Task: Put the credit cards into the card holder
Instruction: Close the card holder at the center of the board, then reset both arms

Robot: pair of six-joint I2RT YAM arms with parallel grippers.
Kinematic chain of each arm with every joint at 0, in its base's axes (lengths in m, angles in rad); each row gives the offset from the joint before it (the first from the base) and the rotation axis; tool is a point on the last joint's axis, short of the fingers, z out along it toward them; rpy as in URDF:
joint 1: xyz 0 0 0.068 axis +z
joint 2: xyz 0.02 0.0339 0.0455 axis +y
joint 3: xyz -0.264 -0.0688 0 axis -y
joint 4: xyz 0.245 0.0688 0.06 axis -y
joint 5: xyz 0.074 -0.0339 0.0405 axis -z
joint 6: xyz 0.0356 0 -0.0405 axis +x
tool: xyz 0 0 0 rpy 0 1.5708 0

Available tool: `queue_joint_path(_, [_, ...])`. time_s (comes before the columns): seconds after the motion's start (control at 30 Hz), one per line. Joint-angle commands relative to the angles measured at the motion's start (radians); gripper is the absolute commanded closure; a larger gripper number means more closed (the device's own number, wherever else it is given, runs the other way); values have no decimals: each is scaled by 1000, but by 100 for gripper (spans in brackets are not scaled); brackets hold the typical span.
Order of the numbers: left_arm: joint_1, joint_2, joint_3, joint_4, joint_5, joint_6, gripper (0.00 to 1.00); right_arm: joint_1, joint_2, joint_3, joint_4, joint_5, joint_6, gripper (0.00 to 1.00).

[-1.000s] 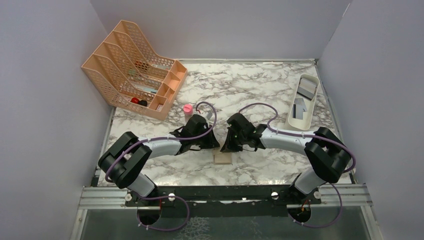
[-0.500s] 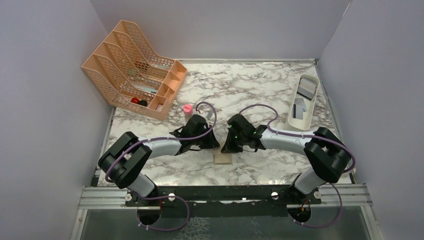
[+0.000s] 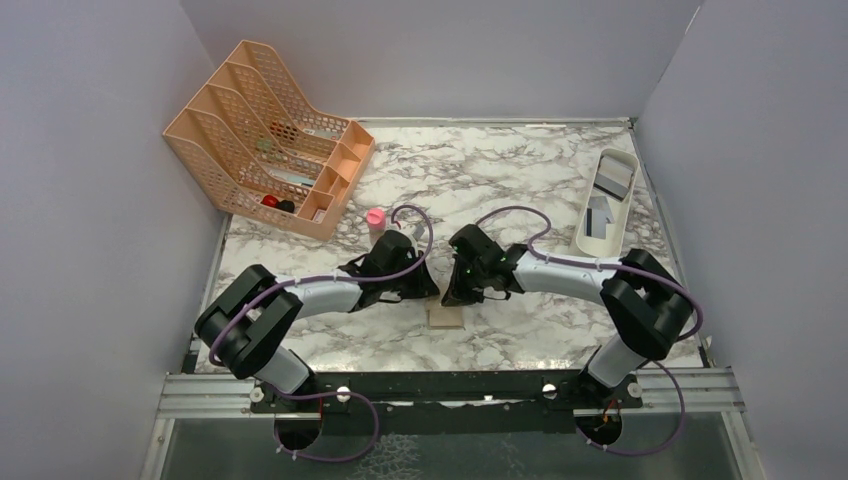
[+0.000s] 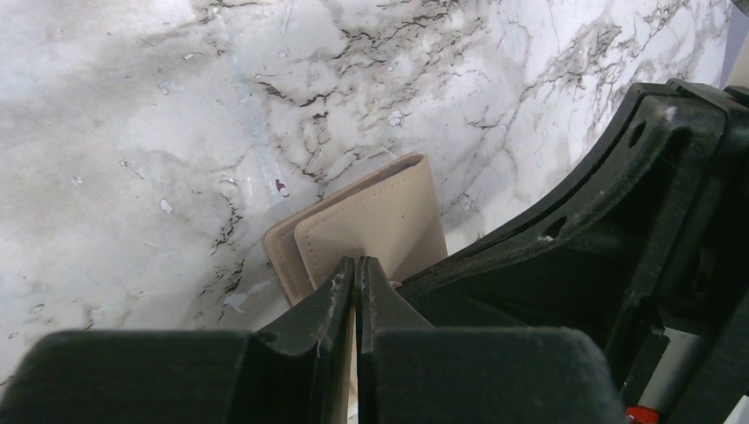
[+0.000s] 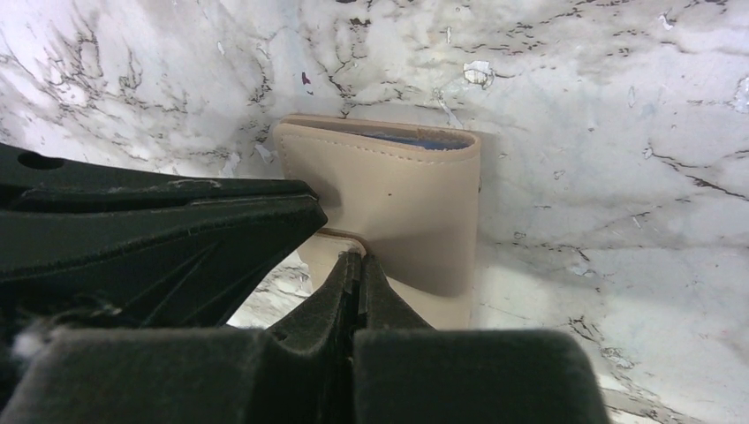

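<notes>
The tan card holder (image 3: 445,317) lies folded on the marble table between both arms, a blue lining showing at its far edge (image 5: 415,140). My left gripper (image 3: 431,295) (image 4: 356,265) is shut over the card holder's (image 4: 371,231) middle, with a sliver of tan between its fingers. My right gripper (image 3: 449,297) (image 5: 358,258) is shut on the rounded snap tab (image 5: 338,238) of the card holder (image 5: 397,194). Greyish credit cards (image 3: 598,216) lie in the white tray at the right, far from both grippers.
The long white tray (image 3: 582,225) sits by the right wall. A peach mesh file rack (image 3: 265,140) stands at the back left. A small pink-capped bottle (image 3: 376,220) stands just behind my left wrist. The two gripper heads nearly touch each other.
My right arm has drawn slightly left and back, its elbow shifting inward. The left arm and the card holder stay where they were.
</notes>
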Motion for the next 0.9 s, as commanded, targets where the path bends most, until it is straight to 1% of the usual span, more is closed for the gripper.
queue_joint_path(0.0, [-9, -34, -19, 9, 10, 12, 92, 5, 74, 17, -144, 95, 1, 99])
queue_joint_path(0.2, [-9, -43, -30, 21, 11, 10, 92, 5, 89, 16, -167, 108, 2, 99])
queue_joint_path(0.33, [-9, -66, -15, -4, 7, 12, 92, 5, 54, 49, -157, 86, -22, 99])
queue_joint_path(0.37, [-9, -76, -7, -15, 1, 13, 91, 5, 38, 64, -158, 83, -31, 97])
queue_joint_path(0.53, [-9, -173, 35, -110, -64, 26, 88, 5, -99, 115, -189, 117, -71, 76])
queue_joint_path(0.63, [-9, -253, 73, -199, -114, 46, 83, 5, -207, 109, -198, 139, -97, 65])
queue_joint_path(0.77, [-9, -375, 134, -338, -169, 73, 76, 5, -359, 68, -170, 156, -162, 53])
queue_joint_path(0.87, [-9, -477, 177, -433, -205, 86, 71, 5, -472, 31, -160, 201, -211, 30])
